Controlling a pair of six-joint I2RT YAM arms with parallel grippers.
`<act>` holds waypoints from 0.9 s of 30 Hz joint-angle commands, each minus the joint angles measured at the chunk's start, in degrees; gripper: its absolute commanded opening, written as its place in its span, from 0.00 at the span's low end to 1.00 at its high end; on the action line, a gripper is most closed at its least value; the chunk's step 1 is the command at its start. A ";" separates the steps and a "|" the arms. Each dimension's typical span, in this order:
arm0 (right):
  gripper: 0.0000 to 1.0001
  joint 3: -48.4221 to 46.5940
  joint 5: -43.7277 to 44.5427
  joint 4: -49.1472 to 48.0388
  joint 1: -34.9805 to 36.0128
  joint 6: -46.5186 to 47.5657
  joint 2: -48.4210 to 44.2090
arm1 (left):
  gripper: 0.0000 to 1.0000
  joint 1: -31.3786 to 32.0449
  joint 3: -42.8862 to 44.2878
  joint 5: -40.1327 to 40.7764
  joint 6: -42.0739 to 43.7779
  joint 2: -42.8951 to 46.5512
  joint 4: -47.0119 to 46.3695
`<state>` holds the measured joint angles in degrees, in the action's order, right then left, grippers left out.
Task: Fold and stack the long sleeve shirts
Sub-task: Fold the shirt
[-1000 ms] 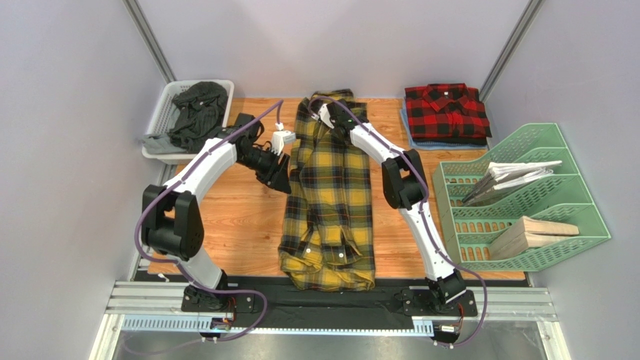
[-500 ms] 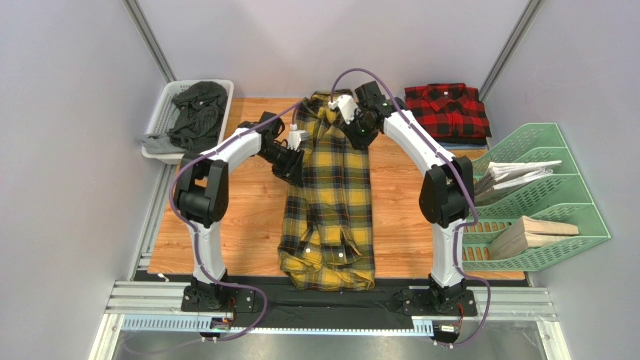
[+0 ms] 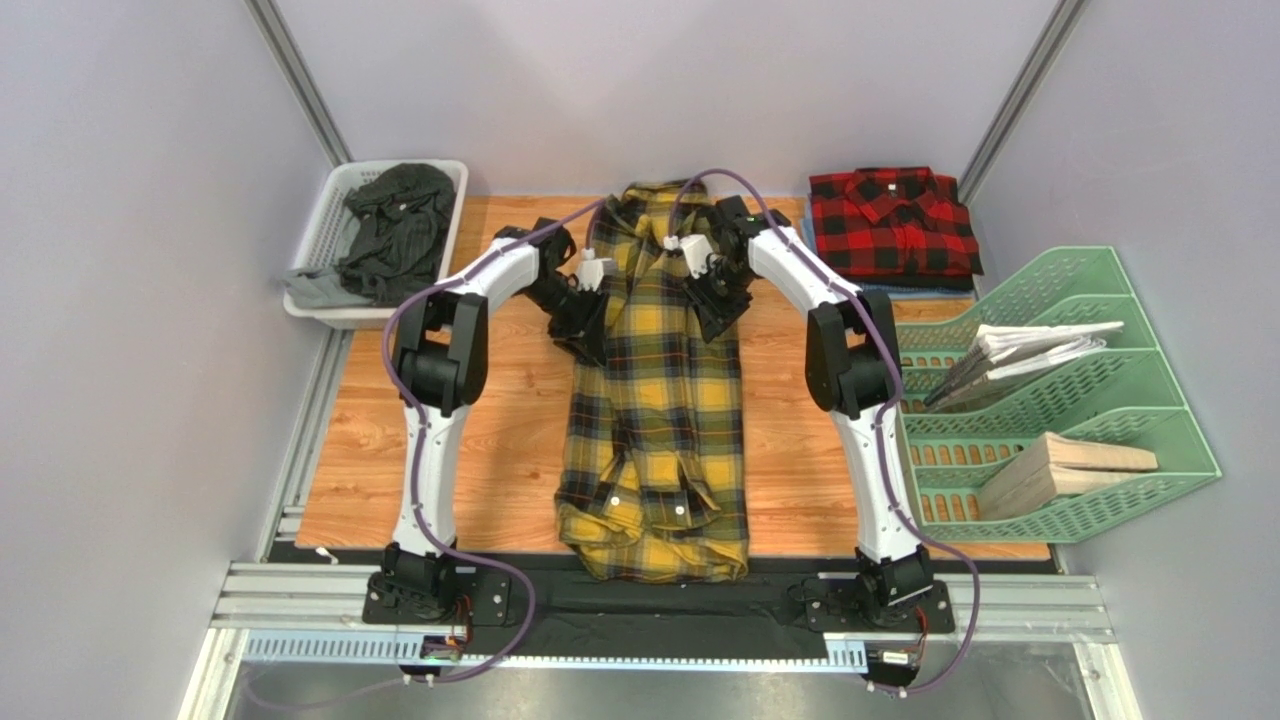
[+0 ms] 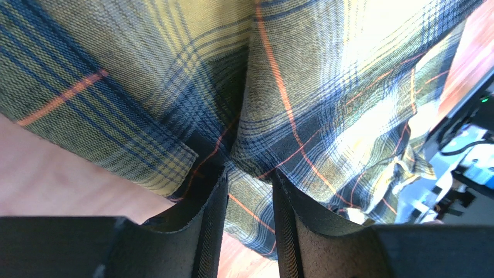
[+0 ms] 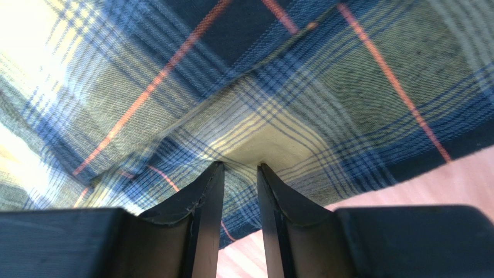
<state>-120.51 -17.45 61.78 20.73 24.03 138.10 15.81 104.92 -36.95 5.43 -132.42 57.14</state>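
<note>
The yellow plaid long sleeve shirt [image 3: 661, 435] lies lengthwise in the middle of the table, sleeves folded in and collar at the far end. My left gripper [image 3: 589, 327] is low at its upper left edge. In the left wrist view the left gripper [image 4: 249, 171] is open, its tips against a fold of the yellow cloth [image 4: 301, 92]. My right gripper [image 3: 721, 312] is over the shirt's upper right part. In the right wrist view it [image 5: 238, 165] is open a little, its tips touching a cloth edge [image 5: 272, 142]. The red plaid shirt [image 3: 893, 225] lies folded at the far right.
A white basket [image 3: 334, 203] with dark clothes [image 3: 394, 225] stands at the far left corner. A green file rack [image 3: 1052, 300] holding papers and a stack of brown paper takes up the right side. Bare wood [image 3: 451, 450] shows on both sides of the yellow shirt.
My right gripper came off the collar and moved down to the shirt's upper right part, its jaws now apart. My left gripper came down onto the shirt's left edge.
</note>
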 commanded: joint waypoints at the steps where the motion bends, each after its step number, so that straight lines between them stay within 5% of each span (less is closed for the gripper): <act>1: 0.34 -5.78 2.77 0.62 -0.34 0.05 4.19 | 0.41 -1.22 7.21 0.83 -0.42 -4.77 3.93; 7: 0.37 -11.94 4.88 1.59 -0.87 0.49 2.27 | 0.44 -1.66 7.58 -1.18 2.82 -1.36 2.71; 11: 0.50 -7.48 3.04 0.63 -0.78 1.28 -9.14 | 0.49 -1.66 3.55 -1.64 9.05 13.79 1.13; 14: 0.69 4.20 1.72 -7.61 -0.87 3.20 -25.20 | 0.57 -1.66 -5.75 0.38 16.43 30.82 -4.22; 17: 0.97 21.93 -0.74 -21.57 -0.61 8.03 -40.69 | 0.84 -1.58 -15.96 0.13 23.55 45.34 -10.64; 18: 0.98 26.07 1.26 -28.57 -0.08 9.61 -43.50 | 0.99 -1.58 -18.50 -2.75 27.75 48.02 -12.83; 22: 1.00 39.02 9.54 -31.48 6.76 23.74 -51.26 | 0.99 -1.40 -29.75 -7.59 33.12 56.99 -15.32; 23: 1.00 38.77 7.11 -22.06 6.87 28.04 -51.88 | 0.99 -1.40 -29.69 -10.22 45.25 57.27 -5.65; 27: 1.00 52.18 -8.52 -18.96 5.81 35.53 -60.82 | 0.99 0.00 -42.10 -13.41 57.73 62.62 0.16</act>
<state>-82.04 -16.05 37.58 27.59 46.26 80.47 15.03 76.16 -45.74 43.66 -69.04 47.81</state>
